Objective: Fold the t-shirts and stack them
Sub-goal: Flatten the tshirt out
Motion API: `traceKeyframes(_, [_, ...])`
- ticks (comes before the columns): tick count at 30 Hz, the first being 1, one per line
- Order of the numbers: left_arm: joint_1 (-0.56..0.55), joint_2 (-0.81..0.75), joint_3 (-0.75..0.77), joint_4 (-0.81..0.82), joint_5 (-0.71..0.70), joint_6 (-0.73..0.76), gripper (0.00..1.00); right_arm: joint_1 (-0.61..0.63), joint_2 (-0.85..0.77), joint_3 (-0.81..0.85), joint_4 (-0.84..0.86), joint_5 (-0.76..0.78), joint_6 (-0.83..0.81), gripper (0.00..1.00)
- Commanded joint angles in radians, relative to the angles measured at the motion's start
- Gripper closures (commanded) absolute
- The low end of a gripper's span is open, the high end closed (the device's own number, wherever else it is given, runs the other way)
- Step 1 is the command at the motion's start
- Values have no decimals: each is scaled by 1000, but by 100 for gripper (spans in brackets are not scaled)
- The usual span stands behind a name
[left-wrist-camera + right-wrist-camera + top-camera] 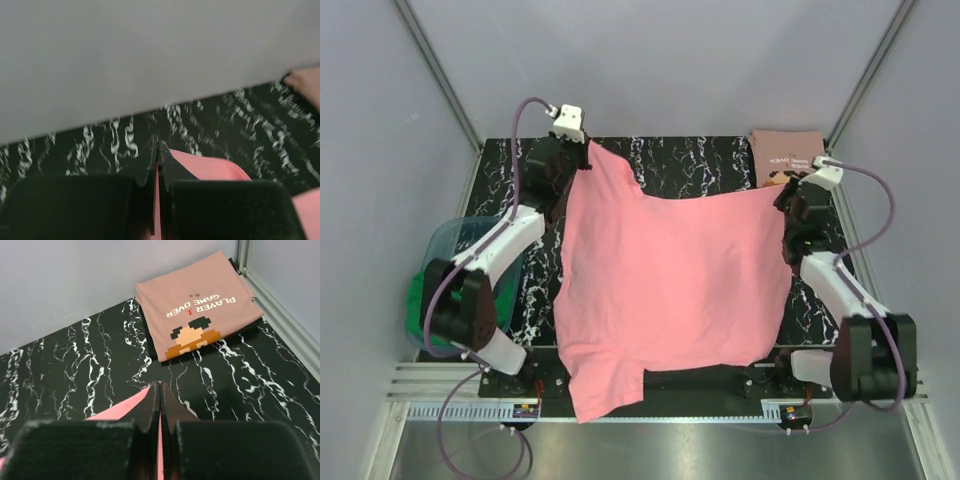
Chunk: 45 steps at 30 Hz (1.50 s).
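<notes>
The bright pink t-shirt is held up between my grippers above the black marbled table, its near hem hanging over the front edge. My left gripper is shut on the shirt's far left corner; pink cloth shows between and beside its fingers. My right gripper is shut on the far right corner; pink cloth runs left from its tips. The salmon t-shirt with white lettering and a dark-and-orange print lies folded at the far right corner, also in the right wrist view.
A translucent blue bin with green cloth stands left of the table beside the left arm. Grey walls and metal frame rails close in the back and sides. A metal rail runs along the table's right edge.
</notes>
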Motion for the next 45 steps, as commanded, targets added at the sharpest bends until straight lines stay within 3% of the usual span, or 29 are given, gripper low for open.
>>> traceKeyframes(1, [54, 114, 71, 174, -39, -50, 100, -6, 137, 118, 235, 38, -24, 100])
traceKeyframes(8, [107, 318, 259, 99, 8, -68, 100, -12, 428, 348, 228, -23, -56, 100])
traceKeyframes(18, [140, 441, 467, -91, 66, -117, 100, -13, 579, 558, 34, -79, -32, 100])
traceKeyframes(24, [146, 376, 513, -202, 59, -142, 100, -12, 593, 682, -140, -122, 0, 100])
traceKeyframes(32, [146, 62, 543, -286, 65, -127, 100, -13, 255, 663, -305, -103, -32, 100])
traceKeyframes(38, [146, -283, 392, -245, 94, -125, 100, -12, -67, 546, -373, -119, -86, 100])
traceKeyframes(45, [146, -663, 310, -329, 111, -108, 100, -12, -479, 468, -539, -204, -112, 100])
